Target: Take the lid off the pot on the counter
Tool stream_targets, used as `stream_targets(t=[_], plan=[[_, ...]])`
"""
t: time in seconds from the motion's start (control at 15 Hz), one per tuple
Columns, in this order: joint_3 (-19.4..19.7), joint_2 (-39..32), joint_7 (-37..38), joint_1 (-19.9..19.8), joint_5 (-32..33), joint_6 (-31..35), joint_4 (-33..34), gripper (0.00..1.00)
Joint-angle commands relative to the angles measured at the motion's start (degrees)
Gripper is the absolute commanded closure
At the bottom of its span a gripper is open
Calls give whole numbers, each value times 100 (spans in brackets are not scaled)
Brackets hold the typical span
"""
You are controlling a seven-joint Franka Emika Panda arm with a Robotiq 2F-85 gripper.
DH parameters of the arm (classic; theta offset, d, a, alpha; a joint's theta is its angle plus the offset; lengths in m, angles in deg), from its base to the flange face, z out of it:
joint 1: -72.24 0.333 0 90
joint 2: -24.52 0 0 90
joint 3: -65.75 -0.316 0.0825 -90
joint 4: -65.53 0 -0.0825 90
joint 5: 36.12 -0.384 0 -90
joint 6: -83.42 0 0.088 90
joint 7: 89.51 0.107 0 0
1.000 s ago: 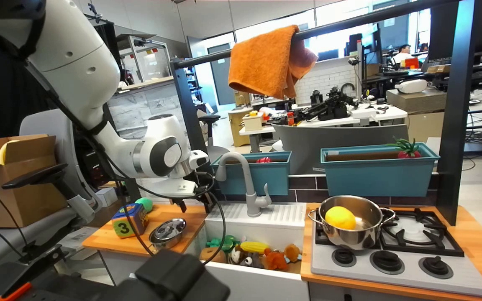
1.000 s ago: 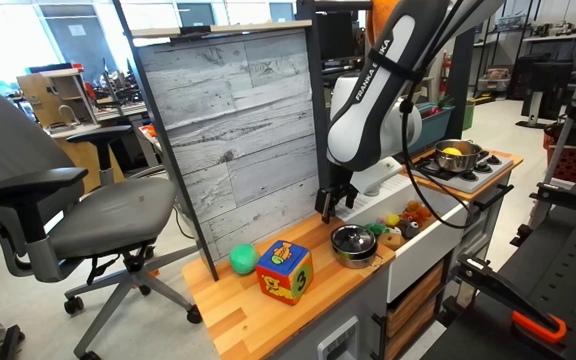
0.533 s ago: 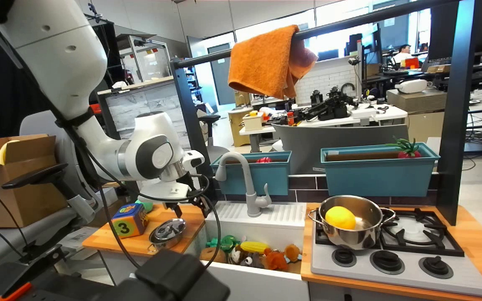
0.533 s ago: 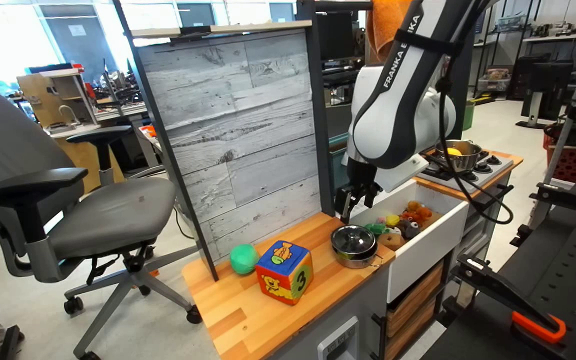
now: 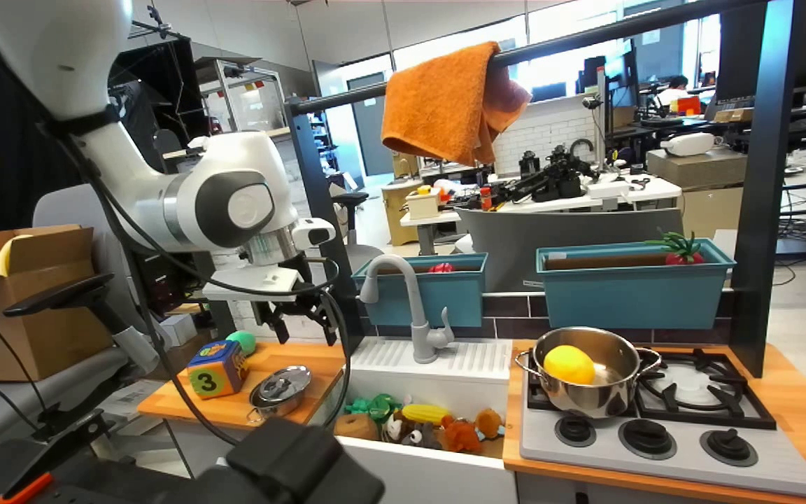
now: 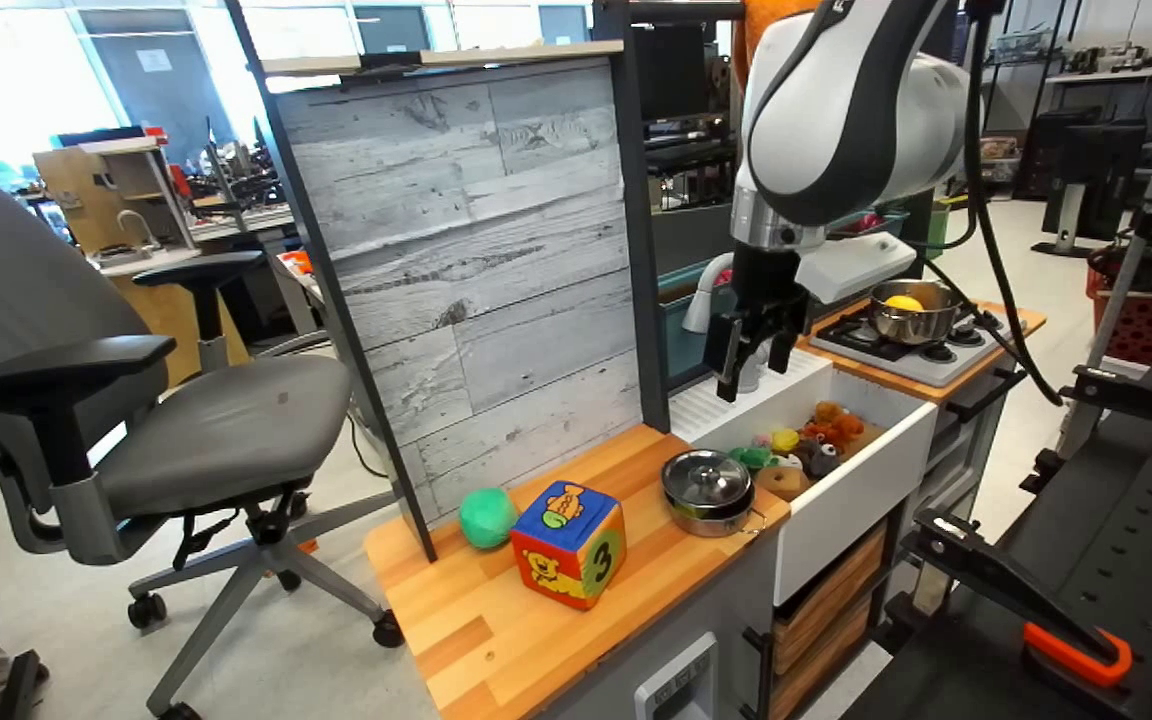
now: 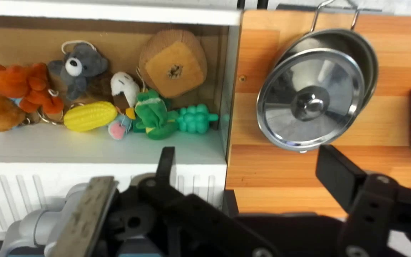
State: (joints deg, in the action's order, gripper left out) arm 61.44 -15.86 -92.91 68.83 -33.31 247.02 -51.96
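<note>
Bright windows (image 6: 11, 85) shine at the back of a big, busy room, and an orange towel (image 5: 441, 105) hangs on a black bar (image 5: 620, 31) high over the back edge of the white sink (image 5: 445, 479). Grey boards (image 6: 466, 250) stand up along the back edge of the light-brown wood counter (image 6: 506, 625), and a grey office chair (image 6: 226, 430) stands past the counter's end. Close to the counter's front corner, right beside the sink, sits the little grey metal pot (image 6: 708, 523). Its round lid (image 7: 310, 100) lies on top but off to one side, toward the sink and the back edge, so some of the pot's inside shows. Farther from the sink is a toy block (image 6: 569, 545) with a 3 on it, and a green ball (image 6: 487, 517) sits just beside the block, near the back edge. Down in the sink are a grey toy bear (image 7: 80, 66), yellow corn (image 7: 90, 116) and green grapes (image 7: 195, 119), and a grey tap (image 5: 418, 322) stands at the sink's back edge. On the sink's other side is a stove (image 5: 688, 458), where a big steel pot (image 5: 588, 399) holds a round yellow fruit (image 5: 569, 365). The gripper (image 5: 307, 340) hangs in the air near the counter's back corner by the sink, its jaws spread wide apart, higher than the lid and apart from it.
</note>
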Motion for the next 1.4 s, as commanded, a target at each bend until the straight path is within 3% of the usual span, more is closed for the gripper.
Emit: stream_targets(t=[0.0,0.27,1.2,1.33], plan=[[-252,384,-458,-277,-207,-1446,14,0],[-198,96,-697,-173,-288,-2332,535,0],[-206,-1803,-611,371,-236,-2159,2435,0],[-201,-1936,-618,406,-223,-2189,2610,26]])
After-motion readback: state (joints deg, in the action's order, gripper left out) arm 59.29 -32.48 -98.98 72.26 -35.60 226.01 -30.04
